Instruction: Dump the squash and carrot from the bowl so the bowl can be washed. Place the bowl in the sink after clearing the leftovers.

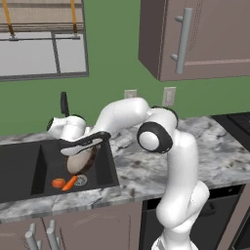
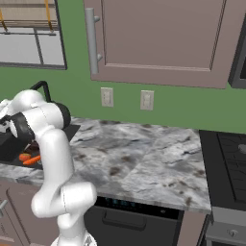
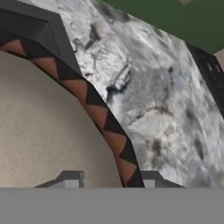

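My gripper [image 1: 92, 148] is shut on the rim of the bowl [image 1: 79, 161] and holds it tipped on its side above the black sink [image 1: 19, 166]. In the hand view the bowl [image 3: 39, 122] fills the left, tan inside with a dark rim of brown triangles, and the rim sits between my fingertips [image 3: 72, 179]. The squash [image 1: 58, 183] and the carrot [image 1: 70, 183] lie side by side on the sink floor, just left of the silver drain [image 1: 81, 179]. From the right base view the carrot [image 2: 32, 161] and squash [image 2: 24, 156] show in the sink past my arm.
A thin black faucet [image 1: 64, 103] stands behind the sink. The marble counter [image 1: 161, 171] runs right to a stove [image 2: 230, 163]. Wall cabinets [image 1: 205, 39] hang above, and a window [image 1: 41, 39] is over the sink.
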Controlling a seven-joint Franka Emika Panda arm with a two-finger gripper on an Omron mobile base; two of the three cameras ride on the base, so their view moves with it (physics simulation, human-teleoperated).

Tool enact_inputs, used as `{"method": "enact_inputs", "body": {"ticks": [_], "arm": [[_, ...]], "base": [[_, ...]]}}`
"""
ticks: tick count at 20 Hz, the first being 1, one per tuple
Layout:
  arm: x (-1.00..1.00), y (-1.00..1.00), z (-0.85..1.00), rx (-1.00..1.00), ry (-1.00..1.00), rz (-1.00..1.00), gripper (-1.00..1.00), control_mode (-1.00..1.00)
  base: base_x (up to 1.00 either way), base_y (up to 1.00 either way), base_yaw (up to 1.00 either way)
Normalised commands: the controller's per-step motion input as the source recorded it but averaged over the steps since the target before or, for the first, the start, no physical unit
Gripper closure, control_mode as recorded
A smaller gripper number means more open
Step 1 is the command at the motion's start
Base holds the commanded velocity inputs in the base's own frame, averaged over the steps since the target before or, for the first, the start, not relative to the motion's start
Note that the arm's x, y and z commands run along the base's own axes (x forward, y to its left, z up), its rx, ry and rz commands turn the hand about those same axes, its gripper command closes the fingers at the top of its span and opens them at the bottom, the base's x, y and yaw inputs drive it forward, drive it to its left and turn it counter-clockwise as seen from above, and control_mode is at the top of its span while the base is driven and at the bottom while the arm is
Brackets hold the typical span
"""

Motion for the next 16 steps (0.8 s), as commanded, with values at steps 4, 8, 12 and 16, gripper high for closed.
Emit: {"method": "enact_inputs", "body": {"ticks": [4,8,12,16], "arm": [[0.00,0.13,-0.44,0.12,0.00,0.00,1.00,-1.00],[0.00,0.12,-0.39,0.13,0.00,0.00,1.00,-1.00],[0.05,0.07,-0.17,0.16,0.00,-0.04,1.00,-1.00],[0.00,0.19,-0.31,0.18,0.07,-0.02,1.00,-1.00]], "base": [[0.00,0.00,0.00],[0.00,0.00,0.00],[0.00,0.00,0.00],[0.00,0.00,0.00]]}}
